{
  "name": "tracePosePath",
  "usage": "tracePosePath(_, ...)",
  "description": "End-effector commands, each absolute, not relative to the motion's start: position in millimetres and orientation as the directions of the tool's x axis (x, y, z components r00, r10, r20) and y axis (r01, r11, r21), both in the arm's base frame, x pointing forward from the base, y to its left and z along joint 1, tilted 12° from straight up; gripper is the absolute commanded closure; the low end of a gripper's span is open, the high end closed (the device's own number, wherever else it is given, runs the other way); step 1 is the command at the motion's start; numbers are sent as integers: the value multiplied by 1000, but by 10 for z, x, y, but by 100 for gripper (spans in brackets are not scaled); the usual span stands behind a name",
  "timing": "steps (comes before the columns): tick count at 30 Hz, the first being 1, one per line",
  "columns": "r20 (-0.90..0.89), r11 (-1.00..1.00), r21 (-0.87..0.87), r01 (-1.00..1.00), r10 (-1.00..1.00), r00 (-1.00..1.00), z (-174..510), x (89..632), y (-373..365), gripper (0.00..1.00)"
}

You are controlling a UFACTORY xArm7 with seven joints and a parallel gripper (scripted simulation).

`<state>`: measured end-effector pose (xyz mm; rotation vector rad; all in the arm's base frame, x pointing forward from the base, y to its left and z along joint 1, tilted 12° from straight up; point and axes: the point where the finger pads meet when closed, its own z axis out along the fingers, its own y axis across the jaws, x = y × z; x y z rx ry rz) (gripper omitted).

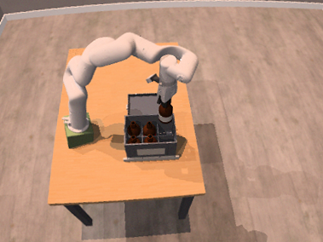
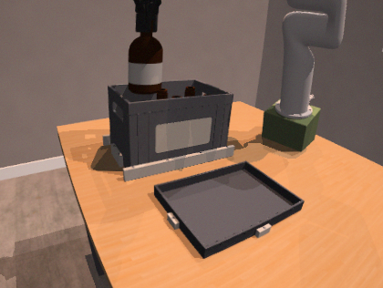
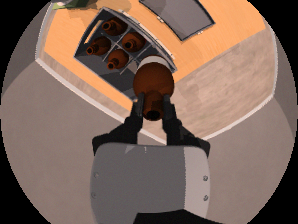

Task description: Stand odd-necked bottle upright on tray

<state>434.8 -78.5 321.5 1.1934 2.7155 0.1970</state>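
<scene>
A: Green, boxy and matte: what is that at the left?
B: The arm's base (image 1: pixel 76 139) (image 2: pixel 287 132), at the left of the wooden counter (image 1: pixel 101 178) (image 2: pixel 337 182) as seen from above.

A: And right of it?
B: A dark grey crate (image 1: pixel 129 150) (image 2: pixel 178 109) (image 3: pixel 82 61) with four brown bottles standing in its compartments. The shallow dark tray (image 1: pixel 141 106) (image 2: pixel 228 207) (image 3: pixel 182 17) lies level on the crate's far side, holding no bottle.

A: Where is the fifth bottle?
B: Above the crate's right end, upright: a brown bottle (image 1: pixel 166 111) (image 2: pixel 145 64) (image 3: pixel 154 82) with a white label. The fingers (image 1: pixel 164 101) (image 2: pixel 147 23) are partly closed, gripping its neck from both sides.

A: Is it the odd one?
B: I cannot tell; the necks are too small to compare by eye.

A: What could go wrong?
B: Its base looks barely above the crate's rim, so moving sideways too low could catch the wall, twist the bottle in its narrow neck grip or shove the crate. Choosing by a poor neck comparison could put the wrong bottle on the tray. Released tilted or too high, it might topple.
</scene>
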Motion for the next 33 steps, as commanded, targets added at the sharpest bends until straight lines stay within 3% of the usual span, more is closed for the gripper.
tracePosePath(1, -103, 671, 190, 717, 740, -665, 3230, 4339, -762, 100)
tracePosePath(33, -103, 671, 190, 717, 740, -665, 3220, 4212, -424, 100)
